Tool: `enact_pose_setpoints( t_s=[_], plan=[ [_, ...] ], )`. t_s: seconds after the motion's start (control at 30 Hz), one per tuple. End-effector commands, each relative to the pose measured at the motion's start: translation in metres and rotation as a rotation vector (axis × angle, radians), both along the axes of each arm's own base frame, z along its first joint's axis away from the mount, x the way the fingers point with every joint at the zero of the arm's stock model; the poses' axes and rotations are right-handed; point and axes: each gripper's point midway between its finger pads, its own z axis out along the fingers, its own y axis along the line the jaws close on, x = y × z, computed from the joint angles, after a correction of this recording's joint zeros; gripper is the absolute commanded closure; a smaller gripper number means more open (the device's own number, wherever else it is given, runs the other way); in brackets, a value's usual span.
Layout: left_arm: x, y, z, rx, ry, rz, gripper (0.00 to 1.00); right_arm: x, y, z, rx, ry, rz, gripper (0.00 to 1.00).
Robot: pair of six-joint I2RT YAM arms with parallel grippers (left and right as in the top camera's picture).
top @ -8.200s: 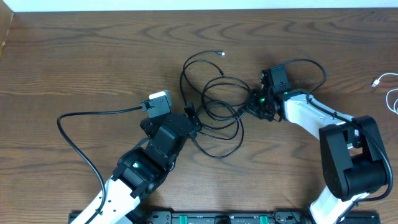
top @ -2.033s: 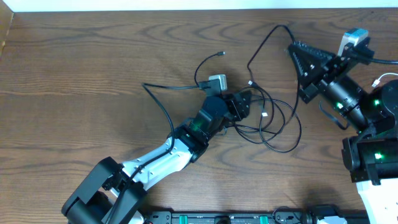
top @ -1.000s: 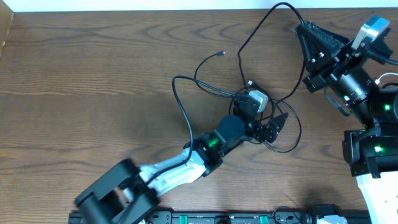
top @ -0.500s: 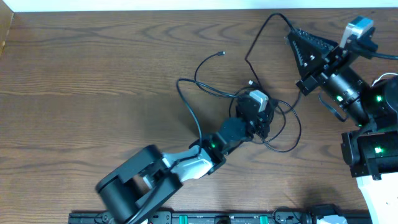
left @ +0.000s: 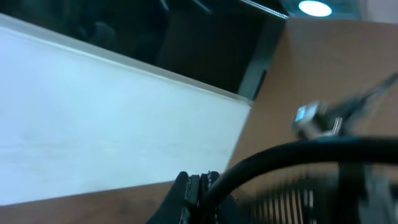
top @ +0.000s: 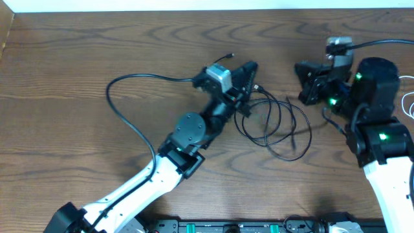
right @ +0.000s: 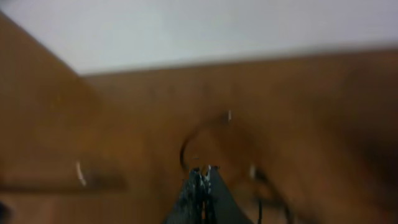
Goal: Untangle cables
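Observation:
The thin black cables (top: 283, 150) lie in loose overlapping loops at the table's centre. One small plug (top: 231, 56) points toward the far edge. My left gripper (top: 249, 68) is above the loops' upper left, jaws shut. In the left wrist view a black cable (left: 292, 152) runs from the closed left gripper (left: 198, 182) off to the right, past the right arm's wrist camera. My right gripper (top: 302, 81) hangs right of the loops, shut. The blurred right wrist view shows the right gripper (right: 202, 169) closed, with a thin loop (right: 186, 146) beyond; nothing is discernible between its jaws. Part of the white cable (top: 407, 102) shows at the right edge.
The left arm's own thick black cable (top: 129, 84) arcs over the table to the left of centre. The table's far edge (top: 194, 10) runs along the top. The right arm's body (top: 381, 129) fills the right side.
The left gripper has shut at the tangle and swung up and left with a black cable, shifting the loops. The right gripper has come down and left, staying shut.

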Motion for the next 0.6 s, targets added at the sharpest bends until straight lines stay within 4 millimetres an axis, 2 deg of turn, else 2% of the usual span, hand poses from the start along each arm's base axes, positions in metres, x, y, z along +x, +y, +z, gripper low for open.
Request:
enact_pose_setpoints(
  t_s=[0.0,0.17,0.23,0.3,0.37,0.43,0.5,0.57],
  plan=[
    [0.006,0.015,0.011,-0.012,-0.022,0.043,0.93,-0.017,0.025,-0.017,0.041,0.100,0.140,0.99],
    [0.010,0.017,0.003,0.001,0.006,0.052,0.93,-0.040,0.054,-0.045,0.035,0.224,0.285,0.99],
    [0.012,0.016,-0.004,0.024,0.030,0.053,0.93,-0.043,0.064,-0.053,0.025,0.250,0.314,0.99],
    [0.018,0.018,-0.019,0.061,0.077,0.078,0.93,-0.041,0.067,-0.062,-0.008,0.266,0.308,0.98],
    [0.028,0.027,-0.042,0.125,0.151,0.138,0.93,-0.037,0.061,-0.074,-0.057,0.289,0.260,0.95],
    [0.037,0.042,-0.071,0.210,0.237,0.225,0.92,-0.033,0.052,-0.084,-0.090,0.324,0.197,0.91],
    [0.047,0.065,-0.086,0.296,0.265,0.350,0.93,-0.031,0.041,-0.092,-0.116,0.359,0.128,0.87],
    [0.057,0.101,-0.075,0.273,0.255,0.519,0.92,-0.032,0.033,-0.098,-0.145,0.383,0.083,0.73]
  ],
)
